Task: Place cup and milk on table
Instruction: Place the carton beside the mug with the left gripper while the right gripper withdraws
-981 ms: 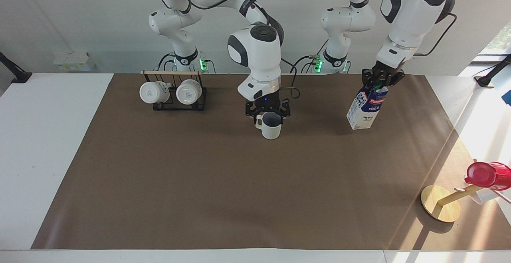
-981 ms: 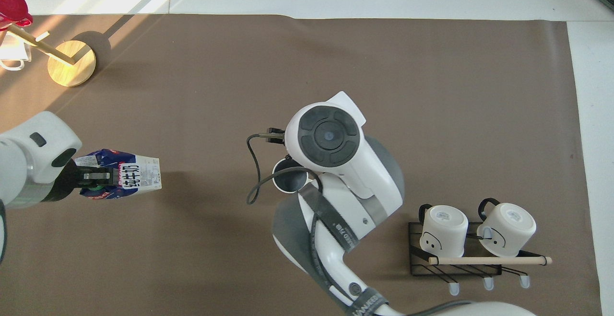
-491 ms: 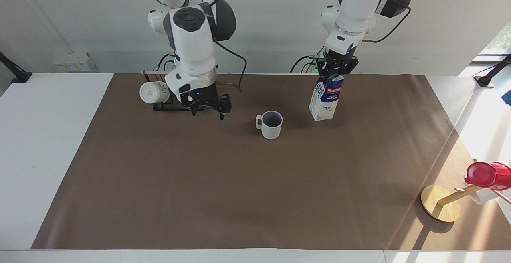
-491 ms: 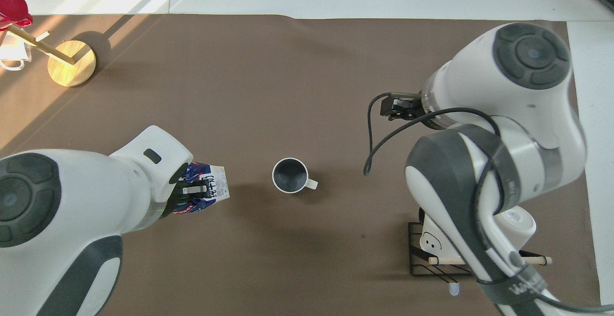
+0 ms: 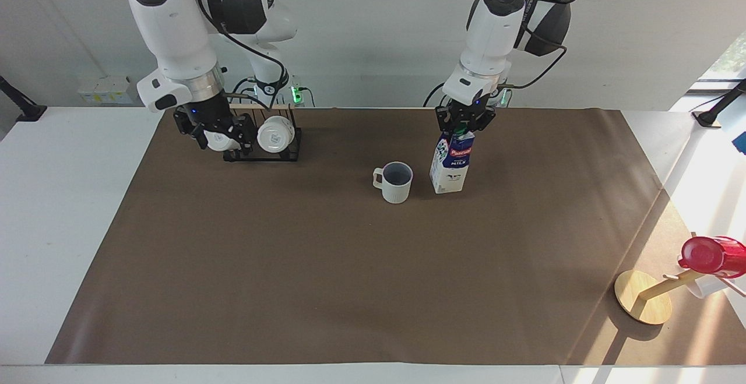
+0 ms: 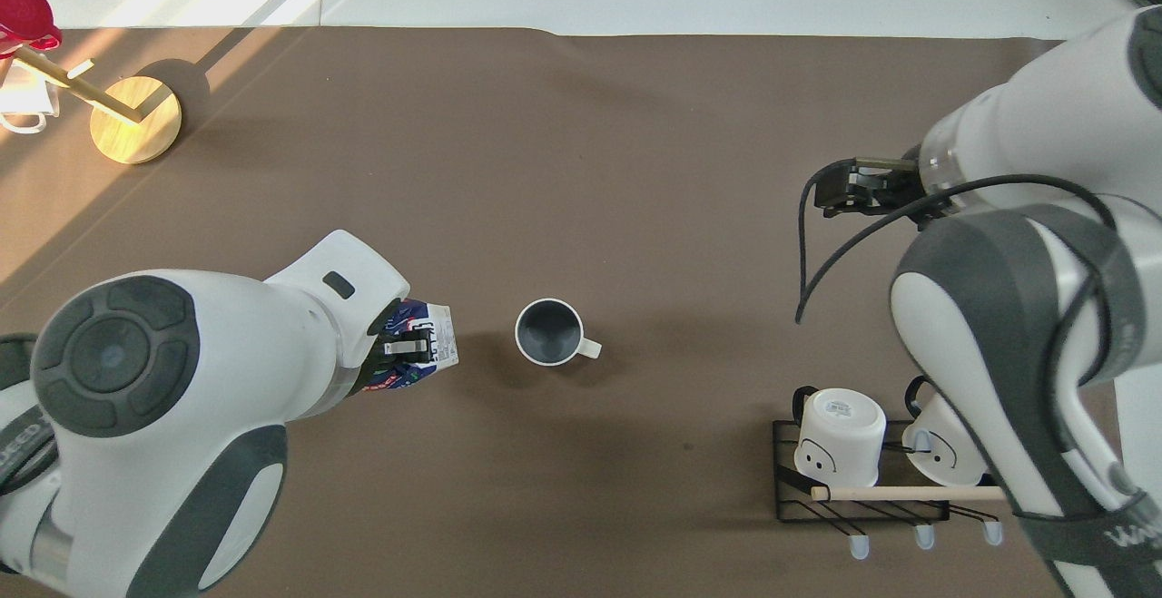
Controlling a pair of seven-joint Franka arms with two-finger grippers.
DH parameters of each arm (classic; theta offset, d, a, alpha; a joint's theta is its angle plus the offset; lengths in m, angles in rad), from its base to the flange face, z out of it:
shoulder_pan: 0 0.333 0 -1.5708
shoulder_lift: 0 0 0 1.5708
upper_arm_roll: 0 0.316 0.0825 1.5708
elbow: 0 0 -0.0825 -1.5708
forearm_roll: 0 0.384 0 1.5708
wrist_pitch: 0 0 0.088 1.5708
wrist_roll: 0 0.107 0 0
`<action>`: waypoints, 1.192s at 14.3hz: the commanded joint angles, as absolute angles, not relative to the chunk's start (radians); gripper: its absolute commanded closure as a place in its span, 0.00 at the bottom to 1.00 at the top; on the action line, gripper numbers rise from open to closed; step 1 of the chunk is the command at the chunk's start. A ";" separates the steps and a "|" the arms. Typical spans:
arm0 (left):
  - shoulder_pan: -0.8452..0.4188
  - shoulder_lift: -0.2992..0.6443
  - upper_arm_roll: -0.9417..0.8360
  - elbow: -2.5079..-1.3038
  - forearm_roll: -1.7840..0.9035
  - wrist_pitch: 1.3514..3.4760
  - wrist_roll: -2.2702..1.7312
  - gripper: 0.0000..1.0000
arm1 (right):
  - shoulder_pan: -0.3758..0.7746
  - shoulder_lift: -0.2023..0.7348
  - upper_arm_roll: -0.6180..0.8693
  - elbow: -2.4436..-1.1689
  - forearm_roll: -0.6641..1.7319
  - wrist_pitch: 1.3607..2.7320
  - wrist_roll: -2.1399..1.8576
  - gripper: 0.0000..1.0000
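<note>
- Left gripper (image 5: 464, 126) is clamping the top of the milk (image 5: 449, 164) just right of frame centre in the facing view; the carton is hanging in the air directly beneath it.
- Sitting just beside the milk, at frame centre, is the cup (image 5: 394, 182), upright, touching neither gripper.
- Right gripper (image 5: 214, 130) is hanging at the upper left of the facing view, over the black rack (image 5: 262, 150); its fingers are parted.
- Counting: one milk, one cup, two white mugs (image 6: 840, 432) on the rack, one red cup (image 5: 712, 255) on a wooden stand (image 5: 643, 297) at the lower right edge.
- Overhead, the left arm is covering most of the carton, and the right arm is hiding part of one rack mug.
</note>
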State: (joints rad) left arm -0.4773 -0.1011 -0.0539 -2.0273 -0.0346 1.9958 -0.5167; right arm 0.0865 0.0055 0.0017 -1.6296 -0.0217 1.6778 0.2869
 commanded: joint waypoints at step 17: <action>-0.540 -0.021 -0.037 -2.037 -0.032 2.036 -0.592 0.00 | 0.058 -0.026 -0.009 -1.502 -0.023 1.476 0.155 0.00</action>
